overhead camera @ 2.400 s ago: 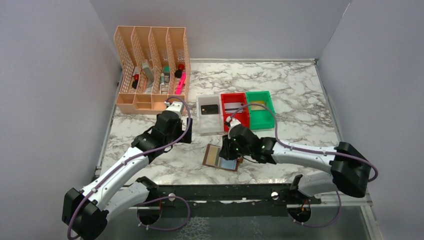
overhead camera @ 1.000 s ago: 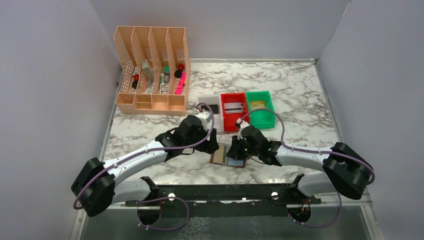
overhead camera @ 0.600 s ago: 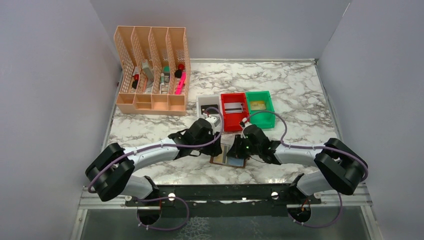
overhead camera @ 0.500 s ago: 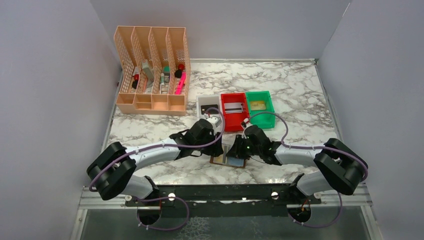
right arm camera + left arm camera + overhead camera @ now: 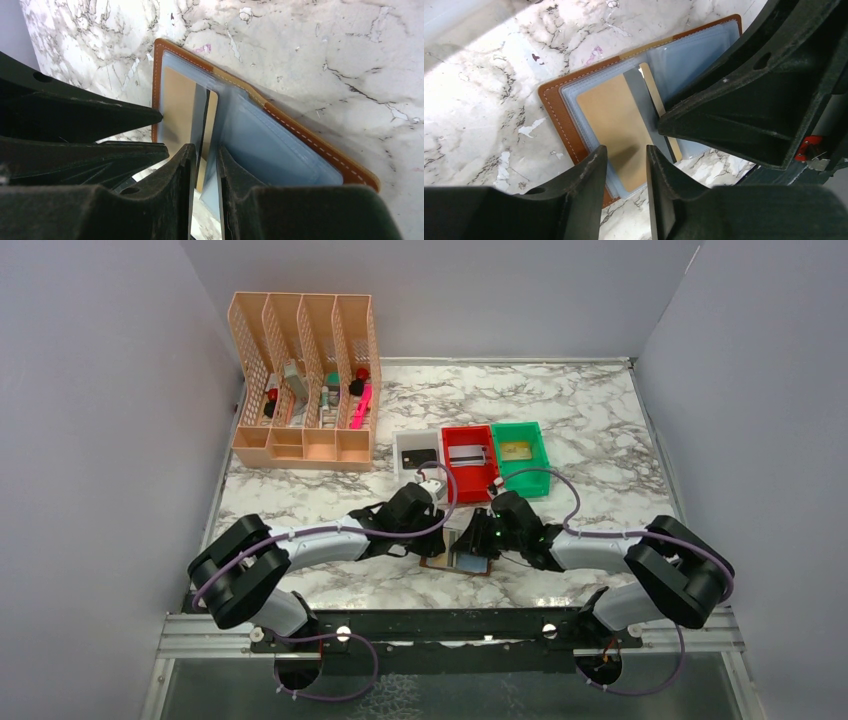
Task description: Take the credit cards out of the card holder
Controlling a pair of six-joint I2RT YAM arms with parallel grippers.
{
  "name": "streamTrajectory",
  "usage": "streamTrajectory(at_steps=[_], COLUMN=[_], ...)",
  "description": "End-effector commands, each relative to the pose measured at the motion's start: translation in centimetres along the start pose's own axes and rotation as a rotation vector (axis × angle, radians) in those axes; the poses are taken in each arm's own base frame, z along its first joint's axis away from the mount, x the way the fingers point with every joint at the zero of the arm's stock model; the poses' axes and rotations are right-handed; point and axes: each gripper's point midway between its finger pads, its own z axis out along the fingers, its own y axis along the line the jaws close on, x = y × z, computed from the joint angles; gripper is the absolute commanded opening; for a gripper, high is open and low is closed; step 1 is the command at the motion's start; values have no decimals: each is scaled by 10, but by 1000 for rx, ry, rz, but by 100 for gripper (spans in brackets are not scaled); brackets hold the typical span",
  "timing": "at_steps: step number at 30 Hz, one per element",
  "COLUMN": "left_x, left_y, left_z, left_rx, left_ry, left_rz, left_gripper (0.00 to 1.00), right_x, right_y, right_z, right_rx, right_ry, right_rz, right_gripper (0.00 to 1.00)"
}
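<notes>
The marble surface (image 5: 600,430) carries everything. Well beyond the left hand (image 5: 436,536), toward the back-left corner, stands a peach mesh organizer (image 5: 303,380). Just beyond both hands, three bins sit in a row: a white bin (image 5: 401,448), a red bin (image 5: 447,455) and a green bin (image 5: 541,455). They hold a black card (image 5: 421,455), a silvery card (image 5: 468,455) and a yellowish card (image 5: 516,450).

The right hand (image 5: 206,150) faces the left one, their tips nearly meeting over the card holder (image 5: 555,107), which lies open and flat beneath them. The left hand's fingers stand a little apart and grip nothing. They hover over the near edge of a gold credit card (image 5: 616,130) tucked in the panel below. The right hand's fingers are slightly apart over the middle of the card holder. A second gold card (image 5: 659,107) shows edge-on there, right at the fingertip.
</notes>
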Motion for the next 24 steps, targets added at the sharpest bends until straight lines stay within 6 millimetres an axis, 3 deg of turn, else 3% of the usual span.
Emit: streamTrajectory(at_steps=[1,11,17,24], left_x=[8,21,20,20], left_y=[-2,9,16,20], left_z=[5,6,4,3], left_rx=[16,-39,-86,-111], left_ry=[15,33,36,39], left_rz=[1,-18,-20,-16], left_gripper=[36,31,30,29], right_x=[11,11,12,11], right_y=[-17,-16,-7,-3], right_z=[4,5,0,-5], right_rx=[47,39,-13,-59], right_ry=[36,40,53,49], right_rz=[44,57,62,86], right_gripper=[27,21,28,26])
